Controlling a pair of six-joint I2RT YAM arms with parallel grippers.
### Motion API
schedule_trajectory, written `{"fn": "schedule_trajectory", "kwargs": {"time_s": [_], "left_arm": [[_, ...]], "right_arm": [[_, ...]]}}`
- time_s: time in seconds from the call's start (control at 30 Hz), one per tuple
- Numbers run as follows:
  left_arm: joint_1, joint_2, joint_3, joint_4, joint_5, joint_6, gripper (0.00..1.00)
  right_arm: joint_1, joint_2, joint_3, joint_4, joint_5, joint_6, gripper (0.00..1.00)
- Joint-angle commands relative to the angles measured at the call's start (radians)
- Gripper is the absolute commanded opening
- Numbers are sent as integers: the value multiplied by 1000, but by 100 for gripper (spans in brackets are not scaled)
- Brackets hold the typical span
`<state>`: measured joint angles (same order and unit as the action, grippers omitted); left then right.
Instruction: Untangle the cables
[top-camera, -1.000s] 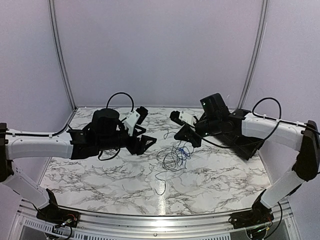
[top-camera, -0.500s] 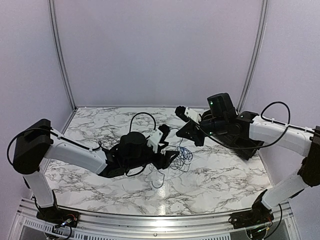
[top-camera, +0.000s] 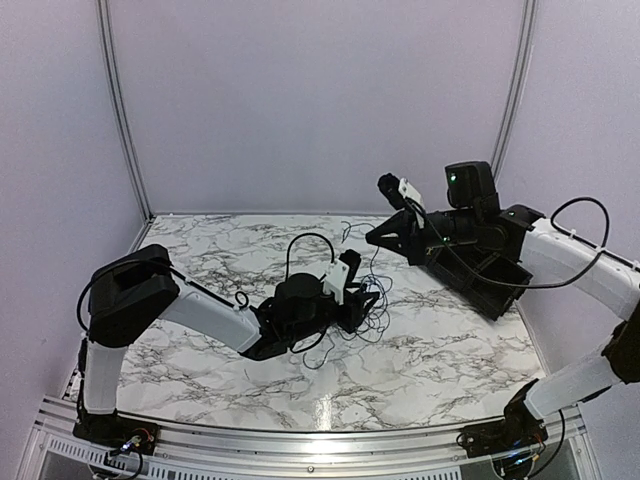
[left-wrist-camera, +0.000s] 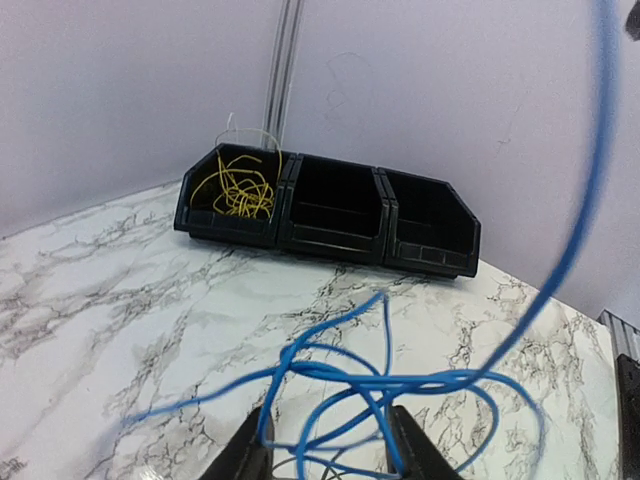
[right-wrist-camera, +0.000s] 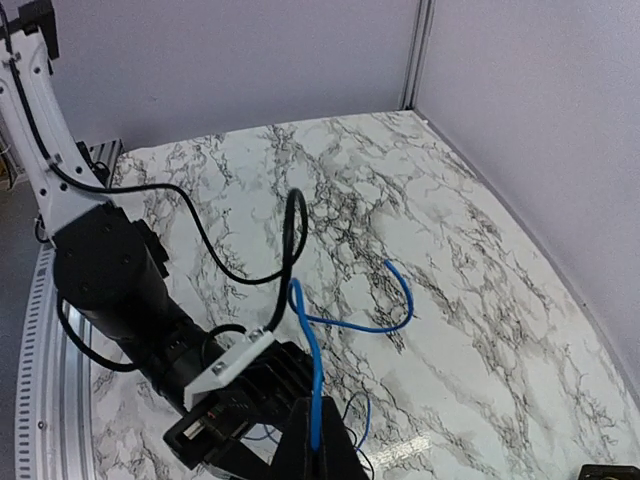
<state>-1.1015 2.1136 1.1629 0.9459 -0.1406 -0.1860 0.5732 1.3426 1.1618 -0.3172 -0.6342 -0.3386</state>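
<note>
The cables lie as a tangle (top-camera: 368, 303) of thin blue and black wires at the table's middle. My left gripper (top-camera: 362, 308) sits low at this tangle. In the left wrist view it (left-wrist-camera: 330, 452) is open, with blue loops (left-wrist-camera: 390, 385) lying between its fingers (left-wrist-camera: 245, 460). My right gripper (top-camera: 376, 236) is raised above and behind the tangle. It (right-wrist-camera: 318, 442) is shut on a blue wire (right-wrist-camera: 312, 370) that hangs slack down to the tangle. A bundle of yellow wires (left-wrist-camera: 240, 190) lies in the left compartment of a black bin (left-wrist-camera: 330, 212).
The black three-compartment bin (top-camera: 485, 285) stands at the right of the table, under my right arm. The left arm's black hose (right-wrist-camera: 290, 240) loops above its wrist. Booth walls close the back and both sides.
My left arm has swung right and down onto the tangle. My right gripper has risen and drawn back to the right, pulling the blue wire up with it.
</note>
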Motion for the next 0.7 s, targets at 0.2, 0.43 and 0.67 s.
{"fn": "schedule_trajectory", "kwargs": {"time_s": [0.2,0.43,0.67], "left_arm": [[-1,46,-70,88,-22,-37,27],[-1,25,-164,108,-36,-49,18],[-1,-7,-273,118,-59,-78,19]], "right_arm": [[-6,-76,390,-168,-146,42,0],[-6,-12,614,-201,-241,110,0],[-7,35,785,-217,-197,114,0]]}}
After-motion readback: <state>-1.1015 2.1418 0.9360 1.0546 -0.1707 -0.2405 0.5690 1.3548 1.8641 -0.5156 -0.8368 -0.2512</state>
